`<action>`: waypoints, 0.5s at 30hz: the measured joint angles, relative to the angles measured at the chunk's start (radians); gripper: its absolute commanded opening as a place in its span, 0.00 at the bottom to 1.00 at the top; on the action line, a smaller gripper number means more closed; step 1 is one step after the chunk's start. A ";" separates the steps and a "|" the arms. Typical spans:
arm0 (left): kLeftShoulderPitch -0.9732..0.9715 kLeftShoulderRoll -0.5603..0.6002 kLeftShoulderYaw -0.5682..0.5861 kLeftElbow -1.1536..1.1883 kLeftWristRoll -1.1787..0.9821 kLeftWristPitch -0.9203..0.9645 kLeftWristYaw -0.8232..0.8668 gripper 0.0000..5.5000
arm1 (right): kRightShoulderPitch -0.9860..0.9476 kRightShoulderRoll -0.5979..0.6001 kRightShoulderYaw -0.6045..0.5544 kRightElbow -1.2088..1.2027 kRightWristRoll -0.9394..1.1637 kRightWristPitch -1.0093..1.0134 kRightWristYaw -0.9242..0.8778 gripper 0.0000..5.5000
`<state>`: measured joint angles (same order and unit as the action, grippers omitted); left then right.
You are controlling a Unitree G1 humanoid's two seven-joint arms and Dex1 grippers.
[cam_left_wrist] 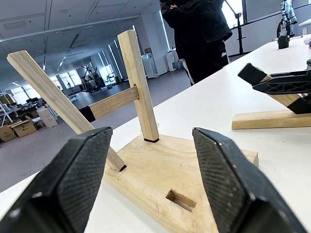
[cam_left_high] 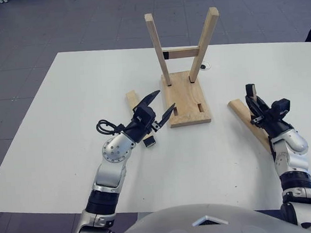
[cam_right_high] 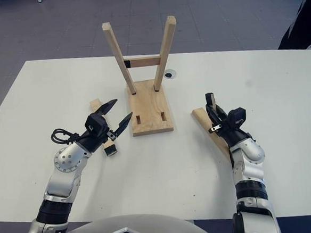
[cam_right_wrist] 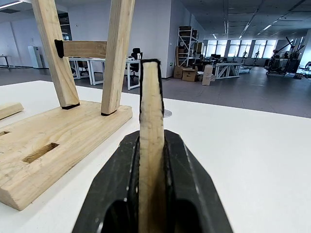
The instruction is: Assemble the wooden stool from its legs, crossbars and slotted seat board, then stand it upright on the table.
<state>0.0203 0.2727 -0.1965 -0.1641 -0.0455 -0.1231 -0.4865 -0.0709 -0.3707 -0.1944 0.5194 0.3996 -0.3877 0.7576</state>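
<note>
The seat board (cam_left_high: pixel 189 101) lies flat in the middle of the tabletop (cam_left_high: pixel 63 101), underside up, so that its slots face upward and can take legs from above. Two legs, one on the left (cam_left_high: pixel 158 49) and one on the right (cam_left_high: pixel 204 44), stand in the far pair of slots. They lean slightly apart and are tied together by a crossbar (cam_left_high: pixel 183 53), which likely keeps them steady. The two near slots (cam_right_high: pixel 138 119) are empty, so the stool looks about half built.

The left hand (cam_left_high: pixel 165 100) hovers just beside the board's near-left corner with its fingers spread wide and nothing between them. It sits over a loose wooden piece (cam_left_high: pixel 131 99) that lies on the tabletop, apparently placed to pick it up or to brace the board.

To the right of the board and apart from it, the right hand (cam_left_high: pixel 253 101) is closed tightly on a second wooden piece (cam_left_high: pixel 242 116). It grips the piece by its broad faces, a hold that would let it be raised on end. Its far end is raised in the air.

The next move probably calls for tilting this piece upright and lining it up with a loose leg.
</note>
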 measured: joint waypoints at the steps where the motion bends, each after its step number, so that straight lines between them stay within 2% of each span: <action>1: 0.001 0.000 0.000 0.000 0.000 0.000 0.000 0.56 | 0.017 -0.003 -0.001 -0.019 0.003 0.002 -0.002 0.07; 3: 0.002 0.001 -0.001 0.000 0.000 0.000 -0.002 0.56 | 0.077 -0.009 -0.002 -0.135 0.029 0.091 -0.018 0.07; 6: -0.002 -0.002 -0.001 0.000 -0.013 0.009 -0.003 0.56 | 0.105 -0.011 0.019 -0.377 0.140 0.342 -0.082 0.07; 10: -0.032 -0.003 0.010 -0.013 -0.049 0.072 -0.009 0.56 | -0.043 -0.012 0.023 -0.756 0.490 0.758 -0.278 0.07; 15: -0.035 -0.009 -0.016 -0.111 -0.108 0.165 -0.042 0.56 | -0.101 0.012 0.008 -0.814 0.658 0.953 -0.433 0.07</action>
<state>-0.0146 0.2635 -0.2128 -0.2749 -0.1538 0.0420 -0.5288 -0.1718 -0.3584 -0.1860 -0.2944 1.0575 0.5658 0.3244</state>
